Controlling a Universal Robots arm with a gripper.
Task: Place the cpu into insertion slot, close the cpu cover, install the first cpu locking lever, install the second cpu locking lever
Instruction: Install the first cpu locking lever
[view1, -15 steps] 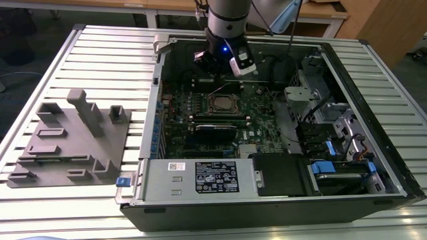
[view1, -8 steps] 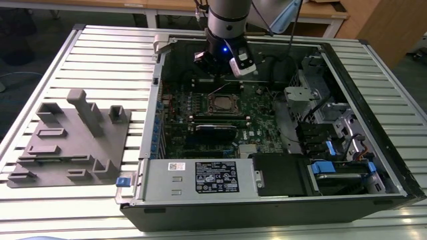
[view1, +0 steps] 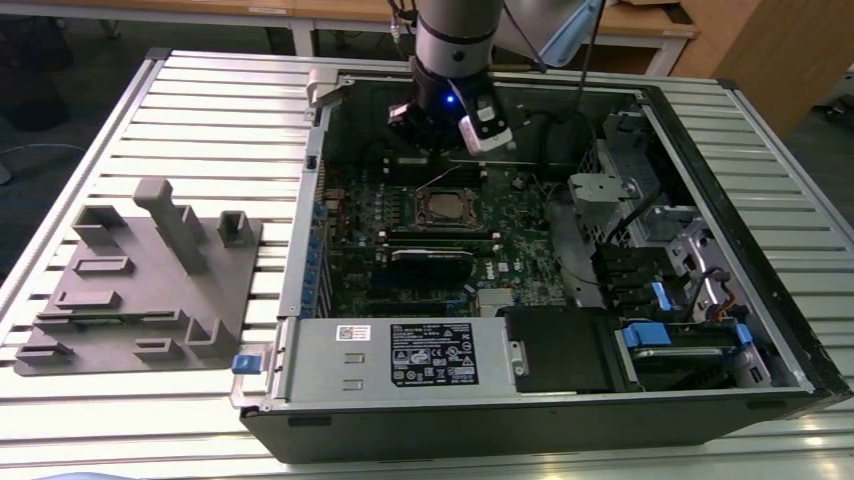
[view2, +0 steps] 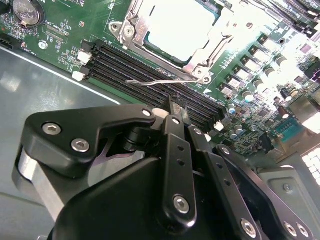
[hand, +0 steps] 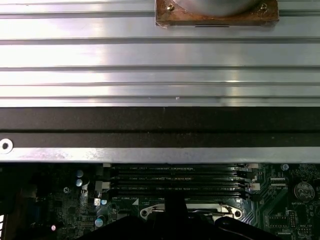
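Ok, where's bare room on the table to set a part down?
The slatted table behind the grey fixture block, and the strip between that block and the computer case. Inside the case it's crowded, especially around the insertion slot near the pincer.

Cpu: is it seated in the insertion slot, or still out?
Seated. In the second wrist view the cpu lies flat inside the insertion slot, its silver top framed by the cpu cover.

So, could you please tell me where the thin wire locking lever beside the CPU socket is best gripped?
Grip the locking lever near its bent free end, which juts out over the memory slots, apart from the cpu cover. Coming from the memory-slot side, where the pincer hovers, looks best: the other end sits tucked against the socket frame.
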